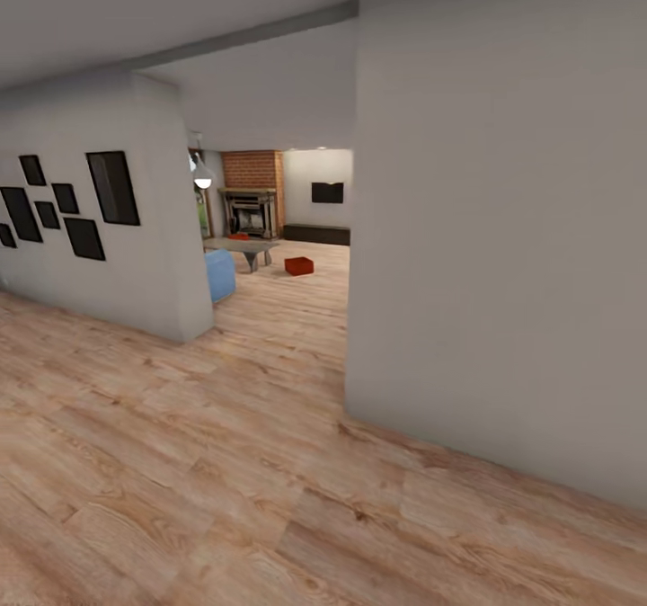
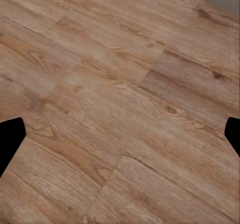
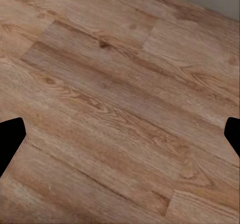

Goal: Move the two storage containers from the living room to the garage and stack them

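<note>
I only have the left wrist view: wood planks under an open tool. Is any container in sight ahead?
Observer: Yes. The head view shows one orange-red container on the wood floor, far ahead, past the grey wall on the right.
Operator: And the second one?
Observer: A small orange-red shape shows by the low table in front of the fireplace. It is too small to tell if it is a container.
Operator: Is the right tool carrying anything?
Observer: No. The right tool is open, with just floor between its fingers.
</note>
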{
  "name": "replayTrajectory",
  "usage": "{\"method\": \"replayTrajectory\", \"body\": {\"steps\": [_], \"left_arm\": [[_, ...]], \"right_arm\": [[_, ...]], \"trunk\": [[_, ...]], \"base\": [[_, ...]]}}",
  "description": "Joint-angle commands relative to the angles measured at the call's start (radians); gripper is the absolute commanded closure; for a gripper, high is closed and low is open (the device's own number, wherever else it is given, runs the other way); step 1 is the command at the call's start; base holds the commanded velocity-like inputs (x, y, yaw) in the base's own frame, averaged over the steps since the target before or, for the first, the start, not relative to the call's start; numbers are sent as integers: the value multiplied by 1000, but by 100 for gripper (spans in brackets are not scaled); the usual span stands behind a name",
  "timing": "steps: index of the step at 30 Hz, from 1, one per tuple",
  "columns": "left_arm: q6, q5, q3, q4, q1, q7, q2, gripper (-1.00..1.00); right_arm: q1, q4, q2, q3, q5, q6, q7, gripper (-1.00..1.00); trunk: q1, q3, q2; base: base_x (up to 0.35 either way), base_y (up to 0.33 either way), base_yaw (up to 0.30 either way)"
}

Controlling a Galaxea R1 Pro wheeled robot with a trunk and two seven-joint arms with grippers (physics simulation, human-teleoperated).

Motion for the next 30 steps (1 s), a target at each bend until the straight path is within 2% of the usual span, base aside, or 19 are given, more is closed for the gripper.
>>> {"method": "replayTrajectory", "body": {"steps": [1,18,30], "left_arm": [[-6,6,-1,4,-1,-3,0,-100],[-4,6,-2,4,-1,-3,0,-100],[-1,11,-1,4,-1,-3,0,-100]], "right_arm": [[1,-1,-1,3,5,-1,-4,-100],[1,-1,-1,3,4,-1,-4,-100],[1,-1,-1,3,4,-1,-3,-100]], "trunk": [[1,-1,0],[1,-13,0],[1,-14,0]], "base": [[327,40,278],[305,177,272],[326,-92,31]]}}
